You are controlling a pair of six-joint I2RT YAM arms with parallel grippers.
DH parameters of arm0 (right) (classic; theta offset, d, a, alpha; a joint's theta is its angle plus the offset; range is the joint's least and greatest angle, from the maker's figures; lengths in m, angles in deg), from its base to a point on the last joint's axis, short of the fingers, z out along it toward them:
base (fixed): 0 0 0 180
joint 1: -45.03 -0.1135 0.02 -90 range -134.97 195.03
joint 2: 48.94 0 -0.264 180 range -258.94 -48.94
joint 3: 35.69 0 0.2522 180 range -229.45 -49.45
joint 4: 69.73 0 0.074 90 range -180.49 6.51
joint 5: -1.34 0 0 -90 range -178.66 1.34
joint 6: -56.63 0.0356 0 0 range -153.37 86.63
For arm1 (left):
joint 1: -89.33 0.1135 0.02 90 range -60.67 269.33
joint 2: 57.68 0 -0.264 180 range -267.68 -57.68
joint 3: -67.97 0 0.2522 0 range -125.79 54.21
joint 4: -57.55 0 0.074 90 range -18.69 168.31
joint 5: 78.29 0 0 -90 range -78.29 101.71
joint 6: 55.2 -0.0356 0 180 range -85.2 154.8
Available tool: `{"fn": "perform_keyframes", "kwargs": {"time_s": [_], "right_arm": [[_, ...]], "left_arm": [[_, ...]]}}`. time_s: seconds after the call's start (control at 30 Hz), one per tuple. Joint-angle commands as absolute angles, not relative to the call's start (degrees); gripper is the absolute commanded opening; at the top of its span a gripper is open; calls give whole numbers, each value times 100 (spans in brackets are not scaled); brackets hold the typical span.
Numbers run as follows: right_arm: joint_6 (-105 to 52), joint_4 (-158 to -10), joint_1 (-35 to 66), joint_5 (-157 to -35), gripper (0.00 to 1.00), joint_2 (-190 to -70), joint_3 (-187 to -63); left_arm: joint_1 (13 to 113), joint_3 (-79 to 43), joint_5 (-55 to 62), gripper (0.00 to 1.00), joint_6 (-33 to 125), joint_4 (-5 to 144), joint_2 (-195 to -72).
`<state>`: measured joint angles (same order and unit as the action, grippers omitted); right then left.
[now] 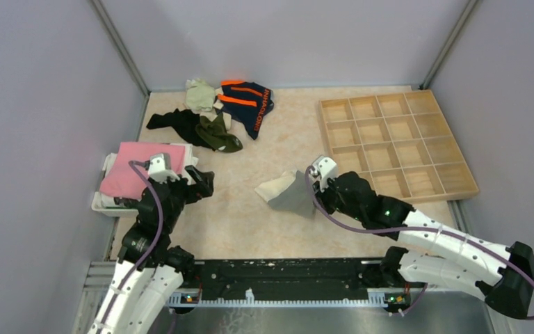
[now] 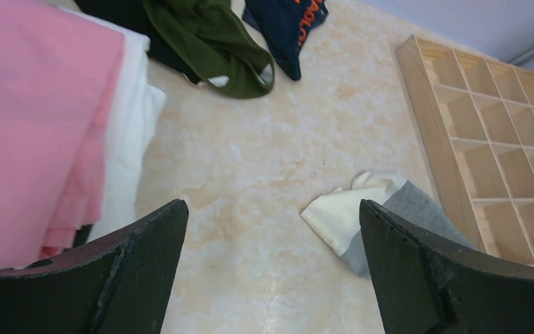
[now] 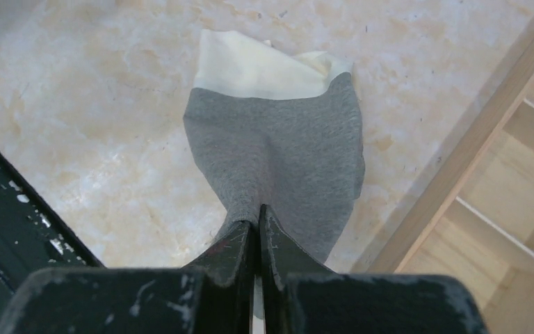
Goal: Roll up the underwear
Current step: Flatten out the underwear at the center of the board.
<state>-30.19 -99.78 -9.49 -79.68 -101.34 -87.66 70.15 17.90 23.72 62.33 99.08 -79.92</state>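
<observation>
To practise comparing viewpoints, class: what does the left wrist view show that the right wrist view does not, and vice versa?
Left wrist only: the open left hand, pink cloth, olive underwear and navy underwear. Right wrist only: the right hand shut on the grey underwear. Both: that grey underwear, the wooden tray and the tabletop.

The left gripper (image 2: 272,209) hangs with its two dark fingers (image 2: 139,271) spread wide over the beige marbled table (image 2: 264,132). A folded pink cloth (image 2: 35,118) on a white layer (image 2: 128,132) fills the left. At the top lie olive green underwear (image 2: 212,49) and navy underwear (image 2: 288,24) with orange lettering. Grey underwear (image 2: 417,209) with a cream band lies near the wooden tray (image 2: 445,139), partly behind one finger.
</observation>
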Motion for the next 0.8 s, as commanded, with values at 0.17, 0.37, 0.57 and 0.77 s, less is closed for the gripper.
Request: {"fn": "perform_keyframes", "kwargs": {"time_s": [0.17, 0.37, 0.57, 0.77], "right_arm": [[-1316, -10765, -998, -8523, 3, -9424, -8303], [-769, -10895, -999, -8855, 50, -9553, -8548], [-898, -11099, -494, -8246, 65, -10204, -9257], [-1526, -10596, 371, -8672, 68, -11462, -9716]], "left_arm": [[7008, 2441, 937, 99, 6967, 8949, -8650], [7008, 2266, 868, 99, 6892, 9077, -9035], [7008, 1884, 1360, 99, 6713, 9481, -8821], [7008, 1155, 1853, 99, 6179, 10125, -8769]]}}
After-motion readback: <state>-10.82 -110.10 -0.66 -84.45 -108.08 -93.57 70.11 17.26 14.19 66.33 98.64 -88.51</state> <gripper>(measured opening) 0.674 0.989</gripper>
